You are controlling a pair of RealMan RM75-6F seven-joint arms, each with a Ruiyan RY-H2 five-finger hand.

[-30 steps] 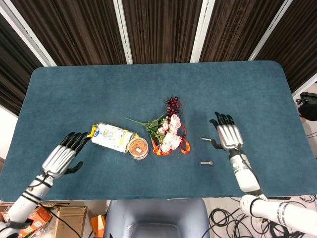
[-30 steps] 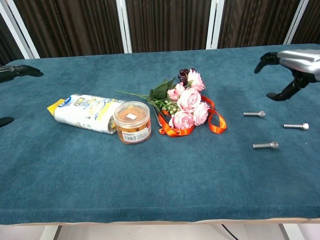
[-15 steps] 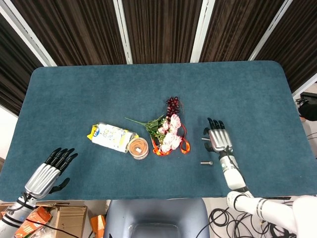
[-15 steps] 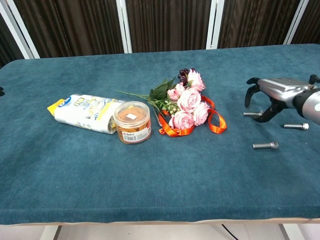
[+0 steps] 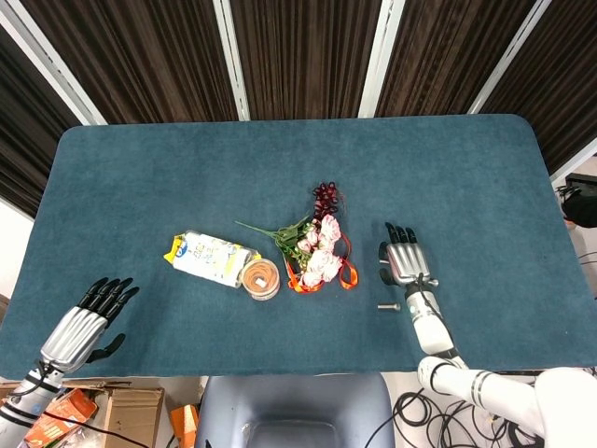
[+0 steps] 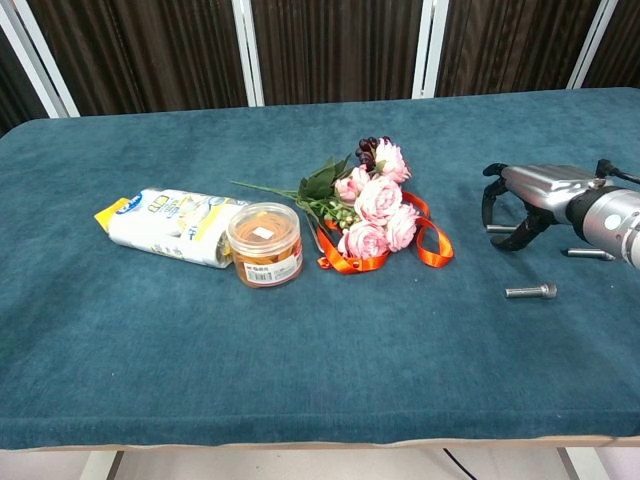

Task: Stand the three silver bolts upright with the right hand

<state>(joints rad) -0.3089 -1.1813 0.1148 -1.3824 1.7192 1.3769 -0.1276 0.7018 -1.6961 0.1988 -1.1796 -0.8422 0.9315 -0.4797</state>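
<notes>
Three silver bolts lie flat on the blue table at the right. The chest view shows the nearest bolt (image 6: 530, 291) free in front. A second bolt (image 6: 497, 229) lies under my right hand (image 6: 530, 195), between its downward-arched fingers (image 6: 489, 205) and thumb, and I cannot tell whether they touch it. The third bolt (image 6: 590, 254) lies behind the wrist, partly hidden. From the head camera, my right hand (image 5: 403, 261) covers two bolts and only the near bolt (image 5: 388, 306) shows whole. My left hand (image 5: 89, 322) hovers empty, fingers apart, at the front left edge.
A bunch of pink flowers with an orange ribbon (image 6: 375, 215) lies left of the bolts. Further left stand a clear jar with a clear lid (image 6: 265, 244) and a white snack bag (image 6: 165, 225) on its side. The table's front edge (image 5: 280, 369) is well in front of the bolts.
My right hand has come down and leftward over the far bolt, fingers now arched around it. My left hand has pulled back from the snack bag to the front left edge.
</notes>
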